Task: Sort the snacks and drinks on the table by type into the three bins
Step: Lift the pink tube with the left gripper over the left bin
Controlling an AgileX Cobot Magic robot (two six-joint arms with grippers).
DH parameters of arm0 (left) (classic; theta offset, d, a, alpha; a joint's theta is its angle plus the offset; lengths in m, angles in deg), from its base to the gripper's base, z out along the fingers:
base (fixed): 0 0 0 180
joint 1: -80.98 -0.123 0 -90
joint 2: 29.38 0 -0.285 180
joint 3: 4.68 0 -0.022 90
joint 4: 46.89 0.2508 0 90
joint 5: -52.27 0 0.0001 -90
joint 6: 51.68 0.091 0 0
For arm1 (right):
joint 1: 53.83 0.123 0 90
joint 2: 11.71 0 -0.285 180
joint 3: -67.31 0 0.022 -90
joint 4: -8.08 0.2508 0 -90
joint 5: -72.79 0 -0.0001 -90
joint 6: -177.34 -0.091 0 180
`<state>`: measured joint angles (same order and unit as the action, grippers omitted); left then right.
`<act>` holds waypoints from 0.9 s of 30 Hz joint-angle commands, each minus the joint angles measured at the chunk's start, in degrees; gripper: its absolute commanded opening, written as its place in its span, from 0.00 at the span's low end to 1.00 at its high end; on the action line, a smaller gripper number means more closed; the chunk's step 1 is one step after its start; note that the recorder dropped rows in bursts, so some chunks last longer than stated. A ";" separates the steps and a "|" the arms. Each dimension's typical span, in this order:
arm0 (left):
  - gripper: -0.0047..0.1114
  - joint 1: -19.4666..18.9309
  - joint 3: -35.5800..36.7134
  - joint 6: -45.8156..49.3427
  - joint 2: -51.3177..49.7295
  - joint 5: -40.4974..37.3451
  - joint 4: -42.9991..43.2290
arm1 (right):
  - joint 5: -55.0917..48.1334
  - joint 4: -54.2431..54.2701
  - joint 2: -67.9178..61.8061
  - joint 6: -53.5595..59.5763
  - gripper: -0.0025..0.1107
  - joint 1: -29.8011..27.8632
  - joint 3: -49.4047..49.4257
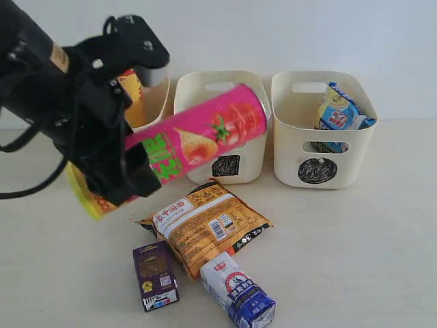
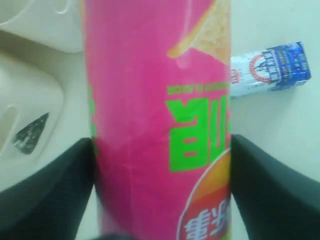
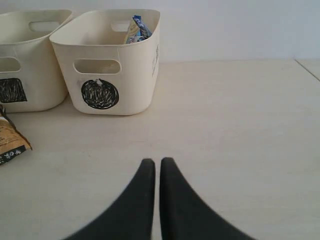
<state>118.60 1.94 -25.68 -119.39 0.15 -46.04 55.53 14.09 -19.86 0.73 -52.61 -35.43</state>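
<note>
Aloft, the left tool (image 2: 161,146) grips the pink canister (image 1: 205,133) lettered green; right tool (image 3: 152,167) clenched.

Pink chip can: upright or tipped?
Tipped. The pink can lies nearly level, clamped in the left gripper, its far end slightly higher, in front of the middle bin.

Plain pale grey-white wall (image 1: 328,34) at the back, smooth pale beige counter (image 1: 382,260) running up to its foot, all under soft, even light casting only faint shadows.
</note>
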 commanded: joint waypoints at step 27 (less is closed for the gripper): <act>0.07 -23.73 -0.43 -62.26 -5.27 31.76 29.04 | 0.71 -0.41 0.37 -0.04 0.02 -0.15 -0.04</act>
<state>96.83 1.94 -81.30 -121.91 28.23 -17.29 55.53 14.09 -19.86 0.73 -52.61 -35.43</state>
